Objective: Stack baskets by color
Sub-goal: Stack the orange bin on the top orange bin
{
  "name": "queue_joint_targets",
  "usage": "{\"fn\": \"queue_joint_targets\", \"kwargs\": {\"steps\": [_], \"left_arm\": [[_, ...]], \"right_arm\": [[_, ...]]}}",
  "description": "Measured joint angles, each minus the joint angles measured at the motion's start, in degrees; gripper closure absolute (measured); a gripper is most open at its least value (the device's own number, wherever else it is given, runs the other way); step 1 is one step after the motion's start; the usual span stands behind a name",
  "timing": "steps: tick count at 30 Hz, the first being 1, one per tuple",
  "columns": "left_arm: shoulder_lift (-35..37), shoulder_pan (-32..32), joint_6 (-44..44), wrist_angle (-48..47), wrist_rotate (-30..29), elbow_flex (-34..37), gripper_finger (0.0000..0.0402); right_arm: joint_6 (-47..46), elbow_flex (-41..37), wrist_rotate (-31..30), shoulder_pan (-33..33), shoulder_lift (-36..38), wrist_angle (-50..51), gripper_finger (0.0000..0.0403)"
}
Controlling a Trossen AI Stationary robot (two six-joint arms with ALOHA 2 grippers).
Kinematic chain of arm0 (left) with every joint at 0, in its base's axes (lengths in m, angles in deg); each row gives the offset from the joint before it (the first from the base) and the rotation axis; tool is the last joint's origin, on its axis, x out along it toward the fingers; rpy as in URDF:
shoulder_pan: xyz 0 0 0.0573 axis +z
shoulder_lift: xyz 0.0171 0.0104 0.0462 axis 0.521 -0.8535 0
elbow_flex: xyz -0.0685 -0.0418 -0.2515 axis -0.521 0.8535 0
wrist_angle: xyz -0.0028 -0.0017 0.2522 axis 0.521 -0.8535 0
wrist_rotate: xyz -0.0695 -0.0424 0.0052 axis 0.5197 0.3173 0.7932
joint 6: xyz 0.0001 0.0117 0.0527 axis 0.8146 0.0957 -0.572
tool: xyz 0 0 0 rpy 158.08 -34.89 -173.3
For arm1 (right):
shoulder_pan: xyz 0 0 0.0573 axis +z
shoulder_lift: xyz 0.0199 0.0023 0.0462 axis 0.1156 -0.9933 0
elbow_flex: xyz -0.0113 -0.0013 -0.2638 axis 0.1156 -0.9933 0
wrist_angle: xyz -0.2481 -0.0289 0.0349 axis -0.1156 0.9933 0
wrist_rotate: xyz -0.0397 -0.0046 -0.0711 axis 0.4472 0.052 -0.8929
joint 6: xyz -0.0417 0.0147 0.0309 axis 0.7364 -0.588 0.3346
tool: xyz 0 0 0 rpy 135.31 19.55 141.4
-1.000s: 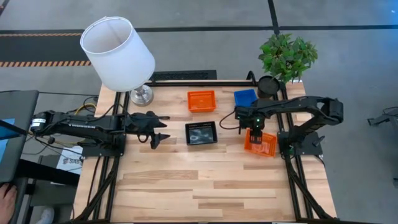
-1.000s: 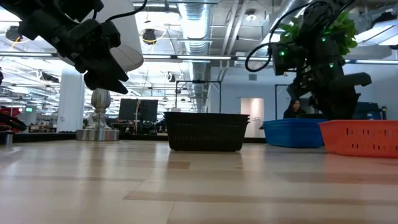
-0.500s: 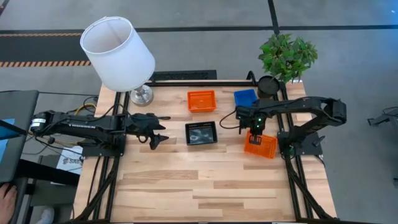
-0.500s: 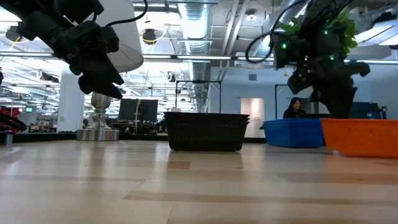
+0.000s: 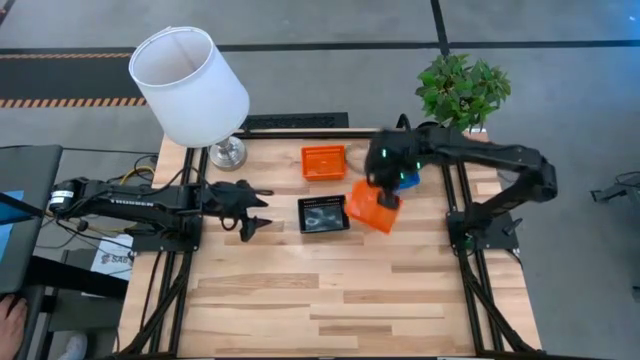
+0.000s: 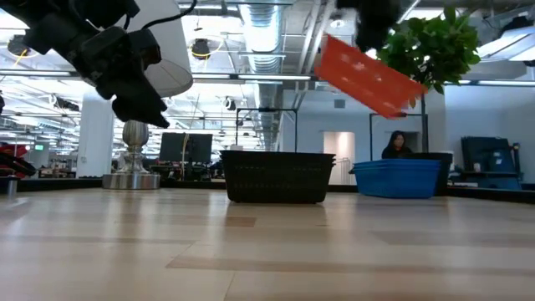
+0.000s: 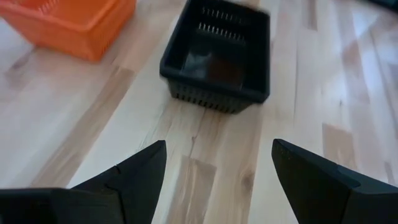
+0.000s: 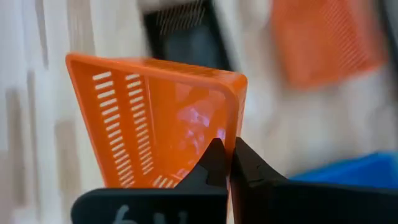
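The right hand (image 5: 385,197) grips a red-orange plastic mesh basket (image 5: 371,209) tilted above the wooden tabletop (image 5: 330,290); the left hand (image 5: 258,208) hovers released.

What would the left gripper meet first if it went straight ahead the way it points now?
Most likely the black basket. The left gripper is open and above the table, aimed at the basket, with bare wood between. How high it hangs is unclear, so it might meet the table just short of the basket.

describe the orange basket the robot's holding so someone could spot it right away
Start at the plant at the table's far right corner and follow the right arm to its gripper. The held basket hangs tilted in the air; the other orange basket sits flat.
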Motion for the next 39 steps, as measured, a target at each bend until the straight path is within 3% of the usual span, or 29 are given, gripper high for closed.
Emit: {"fn": "queue_joint_targets", "kwargs": {"steps": [7, 13, 18, 23, 35, 39], "left_arm": [[0.0, 0.0, 0.9, 10.5, -1.9, 0.0, 0.0123], [0.0, 0.0, 4.6, 14.9, -7.4, 0.0, 0.0123], [0.0, 0.0, 9.2, 14.9, -8.5, 0.0, 0.0123], [0.0, 0.0, 13.3, 14.9, -8.6, 0.0, 0.0123], [0.0, 0.0, 14.5, 15.2, -11.4, 0.0, 0.0123], [0.0, 0.0, 14.5, 15.2, -11.4, 0.0, 0.0123]], "right_arm": [[20.1, 17.8, -0.3, -8.8, -13.4, -3.1, 0.0401], [35.1, 34.1, 7.5, -15.4, -29.6, 0.0, 0.0401], [38.2, 45.5, 12.5, -18.1, -39.9, 2.7, 0.0401], [41.4, 50.2, 14.1, -20.0, -42.7, 3.6, 0.0401], [45.5, 50.5, 15.0, -22.1, -43.0, 2.9, 0.0401], [45.4, 50.5, 18.3, -22.9, -44.9, 1.4, 0.0401]]}}
